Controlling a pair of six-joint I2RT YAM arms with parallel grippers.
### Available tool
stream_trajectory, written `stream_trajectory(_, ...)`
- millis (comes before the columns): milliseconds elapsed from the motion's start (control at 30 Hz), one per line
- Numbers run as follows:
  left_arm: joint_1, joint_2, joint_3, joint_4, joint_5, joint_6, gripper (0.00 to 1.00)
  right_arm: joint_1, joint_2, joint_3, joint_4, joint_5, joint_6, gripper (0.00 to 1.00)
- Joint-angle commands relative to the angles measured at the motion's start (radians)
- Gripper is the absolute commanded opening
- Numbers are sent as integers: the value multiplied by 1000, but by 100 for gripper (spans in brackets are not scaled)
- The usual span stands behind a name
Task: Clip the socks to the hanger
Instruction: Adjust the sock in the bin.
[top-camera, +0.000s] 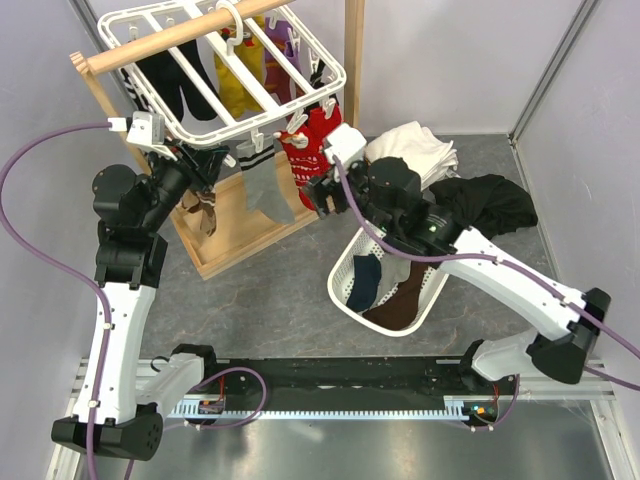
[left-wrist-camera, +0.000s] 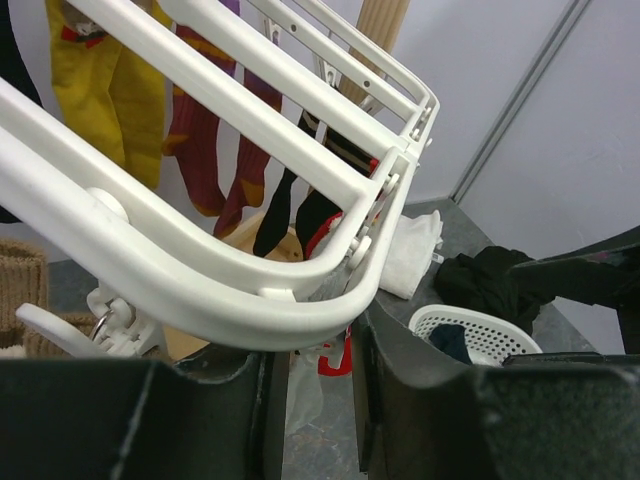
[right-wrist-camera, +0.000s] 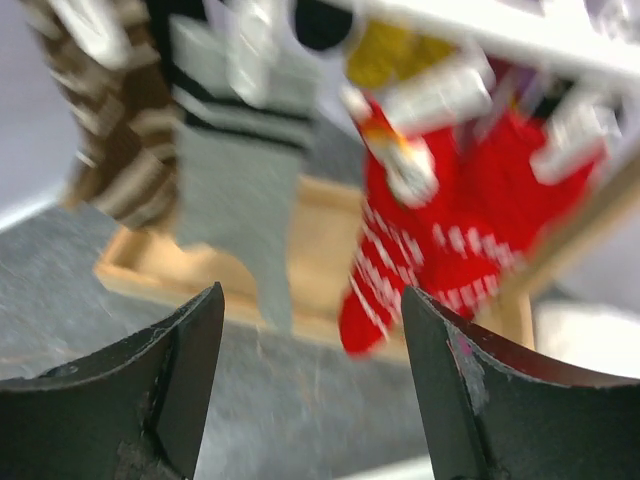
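While the jaws of the right gripper gape before the pegged red sock and those of the left gripper sit narrow by the hanger, backing clear seems next.

The right gripper has its jaws wide with nothing between them. Ahead at 12 o'clock hang the red socks, at 11 a grey sock; below them bare table leaves room. In the overhead view the basket crowds its 5 o'clock. The hanger rim bars the left gripper at 12 o'clock; whether they touch is unclear.
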Motion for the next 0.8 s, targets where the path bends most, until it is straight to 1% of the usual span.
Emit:
stream_trajectory(0, -16, 15, 31, -11, -48, 68, 2, -53, -85, -119, -286, 160, 170, 79)
stream_trajectory(133, -25, 21, 37, -20, -57, 53, 2, -121, -142, -229, -405, 176, 289, 80)
stream_trajectory(233, -34, 24, 42, -18, -58, 52, 2, -173, -150, -291, -467, 203, 332, 81)
stream_trajectory(333, -43, 27, 45, -20, -60, 49, 2, -255, -137, -347, -482, 203, 389, 81)
stream_trajectory(367, -46, 27, 45, -20, -62, 48, 2, -283, -122, -370, -481, 178, 403, 80)
stream_trajectory(400, -49, 27, 44, -20, -62, 47, 2, -330, -111, -380, -475, 162, 413, 80)
stream_trajectory(467, -55, 27, 36, -17, -65, 48, 2, -386, -75, -407, -442, 131, 439, 79)
stream_trajectory(600, -65, 22, 25, -17, -75, 56, 2, -457, -2, -447, -383, 114, 470, 74)
stream_trajectory(667, -68, 19, 22, -18, -78, 58, 2, -510, 22, -485, -315, 105, 478, 72)
stream_trajectory(700, -69, 19, 22, -17, -80, 64, 2, -532, 28, -499, -254, 79, 476, 71)
stream_trajectory(767, -72, 21, 22, -18, -83, 65, 2, -584, 53, -524, -199, 59, 469, 71)
